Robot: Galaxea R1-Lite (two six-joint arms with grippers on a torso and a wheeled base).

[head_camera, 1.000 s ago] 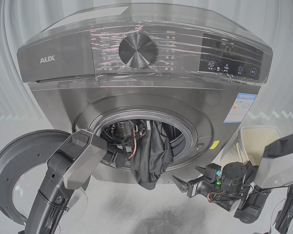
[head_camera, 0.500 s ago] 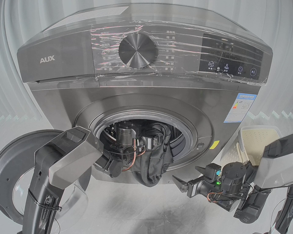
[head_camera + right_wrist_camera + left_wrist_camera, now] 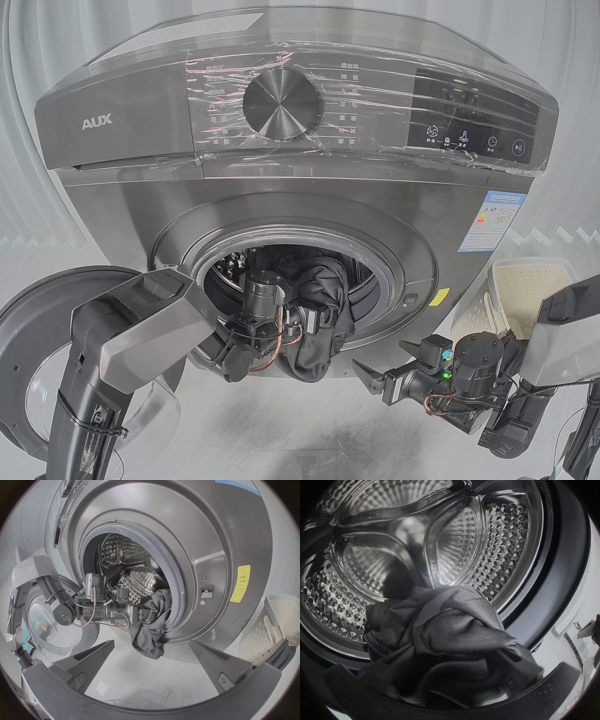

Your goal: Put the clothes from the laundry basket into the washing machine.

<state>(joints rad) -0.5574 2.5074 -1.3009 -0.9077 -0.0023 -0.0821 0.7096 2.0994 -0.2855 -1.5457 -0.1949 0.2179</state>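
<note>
We see our left tool closing on the dark garment, garment half inside the drum, half draped over the washing machine rim, open door at left, right tool spread wide, empty, beside the laundry basket

Pale pleated curtain behind; grey floor below.
</note>
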